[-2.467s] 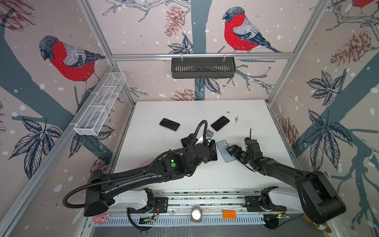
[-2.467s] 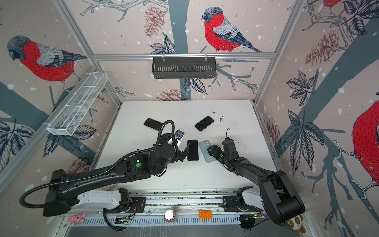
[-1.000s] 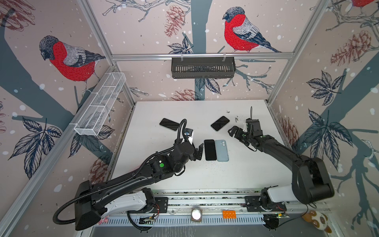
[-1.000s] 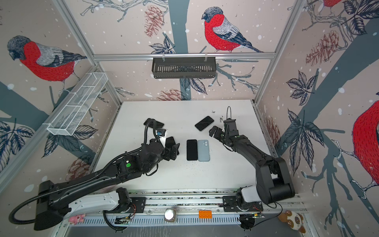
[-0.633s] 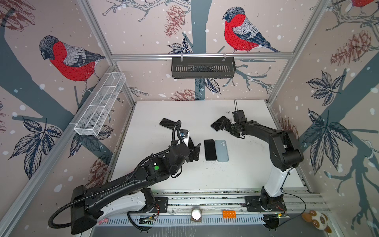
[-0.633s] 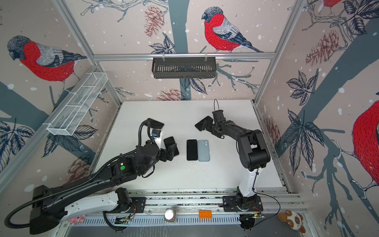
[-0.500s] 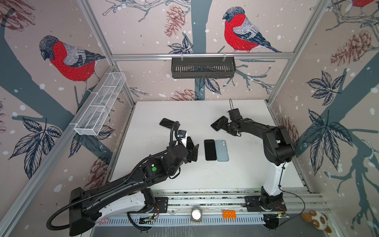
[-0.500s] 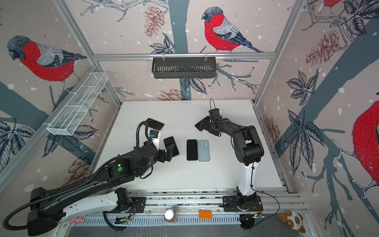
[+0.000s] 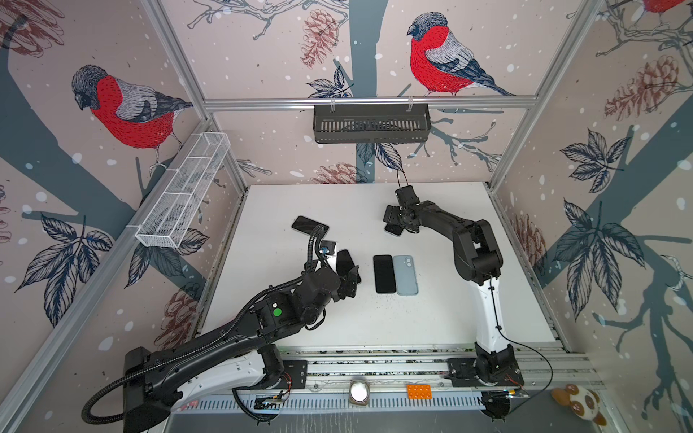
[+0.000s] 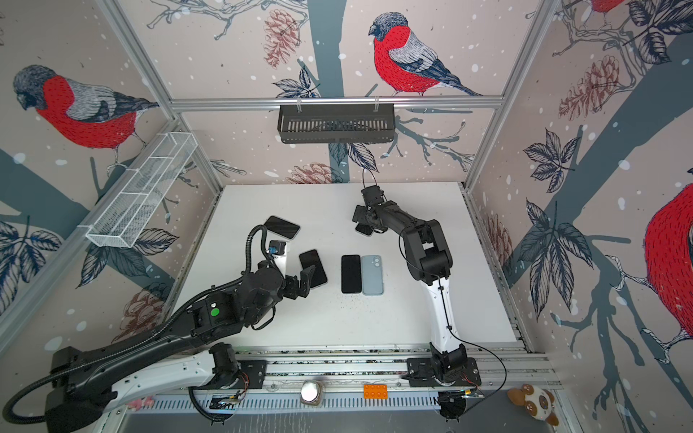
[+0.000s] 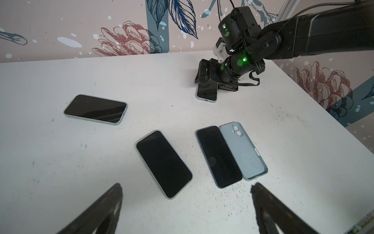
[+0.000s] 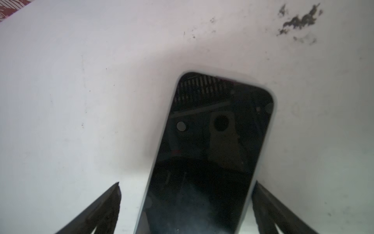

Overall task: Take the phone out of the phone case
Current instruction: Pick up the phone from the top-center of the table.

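Observation:
A dark phone in a pale blue case [image 12: 210, 152] lies flat near the back of the white table [image 9: 431, 318]. My right gripper [image 12: 186, 183] stands open over it, a finger at each long side; whether either finger touches the case I cannot tell. It also shows in both top views [image 9: 393, 229] [image 10: 363, 229]. At mid-table a bare black phone [image 9: 384, 273] lies beside an empty blue case [image 9: 405, 274]. My left gripper [image 9: 350, 283] [image 11: 187, 186] hovers open and empty, next to another cased phone [image 11: 164, 164].
A third cased phone [image 9: 309, 225] lies at the left back of the table. A black basket [image 9: 371, 123] hangs on the back wall and a white wire rack [image 9: 183, 195] on the left wall. An orange brick [image 9: 419, 391] sits on the front rail.
My right arm has swung back and to the left, and its open gripper has come down over the cased phone at the back. My left gripper has drawn away to the left of the middle pair.

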`<action>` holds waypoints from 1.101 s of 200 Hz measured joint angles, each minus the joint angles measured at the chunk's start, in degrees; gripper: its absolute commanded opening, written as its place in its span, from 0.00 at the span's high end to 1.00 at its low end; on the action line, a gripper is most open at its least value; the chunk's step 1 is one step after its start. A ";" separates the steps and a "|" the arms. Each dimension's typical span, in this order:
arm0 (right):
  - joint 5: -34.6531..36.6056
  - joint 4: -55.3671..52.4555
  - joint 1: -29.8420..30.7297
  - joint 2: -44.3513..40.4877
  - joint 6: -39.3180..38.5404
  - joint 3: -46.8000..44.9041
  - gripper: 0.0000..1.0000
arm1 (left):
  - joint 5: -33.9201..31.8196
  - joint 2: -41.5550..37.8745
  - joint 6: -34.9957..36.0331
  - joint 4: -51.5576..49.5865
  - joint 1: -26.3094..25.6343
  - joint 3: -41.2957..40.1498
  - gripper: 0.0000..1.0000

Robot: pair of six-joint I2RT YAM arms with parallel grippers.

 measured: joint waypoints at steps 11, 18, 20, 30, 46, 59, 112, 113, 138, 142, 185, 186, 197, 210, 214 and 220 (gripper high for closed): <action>2.47 -1.79 0.61 1.86 -0.87 2.71 0.00 | 0.15 0.09 0.00 -0.02 0.00 -0.04 0.02; 4.09 -2.89 1.03 3.10 -1.31 4.48 0.00 | 0.31 0.11 0.00 -0.02 0.00 -0.07 0.02; 4.57 -3.21 1.11 3.50 -1.38 4.98 0.00 | 0.31 0.11 0.00 -0.02 0.00 -0.09 0.02; 6.95 -4.39 1.68 5.14 -2.14 6.97 0.00 | 0.37 0.04 -0.02 0.00 0.00 -0.28 0.02; 10.14 -5.29 2.43 6.60 -3.21 8.28 0.01 | 0.48 -0.15 -0.02 -0.07 0.00 -0.59 0.02; 11.78 -5.31 2.82 6.93 -3.74 8.44 0.00 | 0.50 -0.39 -0.02 -0.09 0.00 -0.66 0.02; 12.44 -3.23 2.82 5.68 -3.80 6.08 0.09 | 0.55 -0.81 -0.02 -0.09 0.00 -0.66 0.02; 12.44 -3.15 2.82 5.62 -3.80 5.99 0.09 | 0.55 -0.81 -0.02 -0.09 0.00 -0.66 0.02; 12.41 -0.81 2.80 3.50 -4.35 2.40 0.13 | 0.90 -0.26 -0.09 -0.07 0.00 -0.66 0.02; 12.39 -0.59 2.80 3.06 -4.37 1.73 0.14 | 1.01 -0.11 -0.09 -0.04 0.00 -0.66 0.02; 11.93 1.33 2.84 -0.90 -5.27 -4.48 0.17 | 2.97 2.93 -0.11 1.51 0.07 -0.33 0.02; 11.91 1.40 2.84 -0.98 -5.27 -4.59 0.17 | 3.02 2.99 -0.11 1.57 0.07 -0.31 0.02; 11.61 1.90 2.75 -2.14 -5.51 -6.36 0.19 | 3.65 3.96 -0.11 2.21 0.28 0.07 0.02; 11.10 2.32 2.60 -3.52 -5.84 -8.26 0.21 | 4.98 5.22 -0.22 3.56 1.22 0.52 0.02; 11.04 2.36 2.56 -3.96 -5.97 -8.90 0.22 | 5.35 5.66 -0.35 4.13 1.75 0.66 0.02; 10.73 2.43 2.49 -4.68 -6.29 -9.86 0.23 | 6.16 6.25 -0.48 4.85 2.64 0.79 0.02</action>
